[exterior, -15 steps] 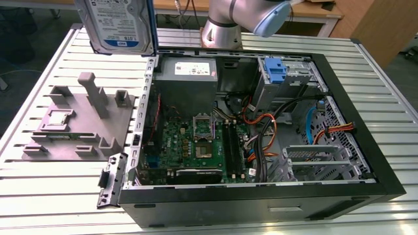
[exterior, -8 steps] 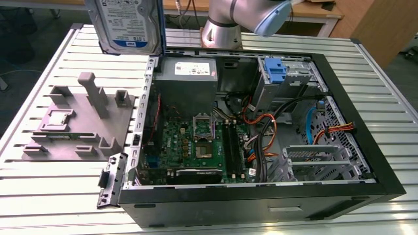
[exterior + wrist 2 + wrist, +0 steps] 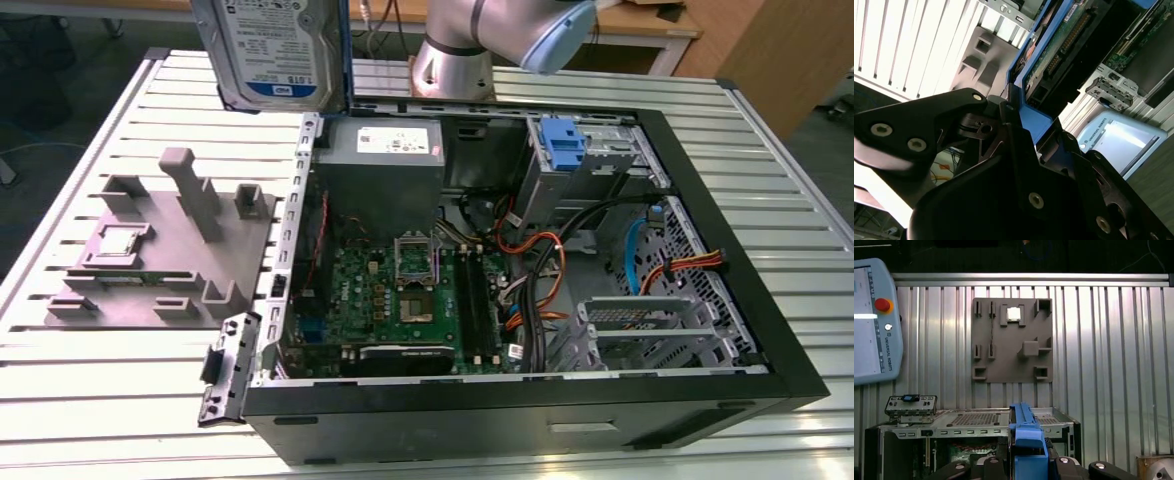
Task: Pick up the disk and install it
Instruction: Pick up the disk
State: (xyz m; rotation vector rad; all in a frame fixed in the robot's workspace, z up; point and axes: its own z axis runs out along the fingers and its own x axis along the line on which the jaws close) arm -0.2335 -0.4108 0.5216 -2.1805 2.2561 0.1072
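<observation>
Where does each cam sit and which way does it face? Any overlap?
Exterior view: off the arm, high, looking down into the open case; the arm shows behind it, the disk aloft alongside.
First wrist view: on the wrist, looking past the pincer down at the fixture block and case.
Second wrist view: on the wrist, close along the pincer shut on the disk.
Shared: all three show disk and fixture block.

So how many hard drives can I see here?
1: the disk, gripped in the pincer and held in the air at the exterior view's upper left. The bays of the computer case might hide another.
</observation>
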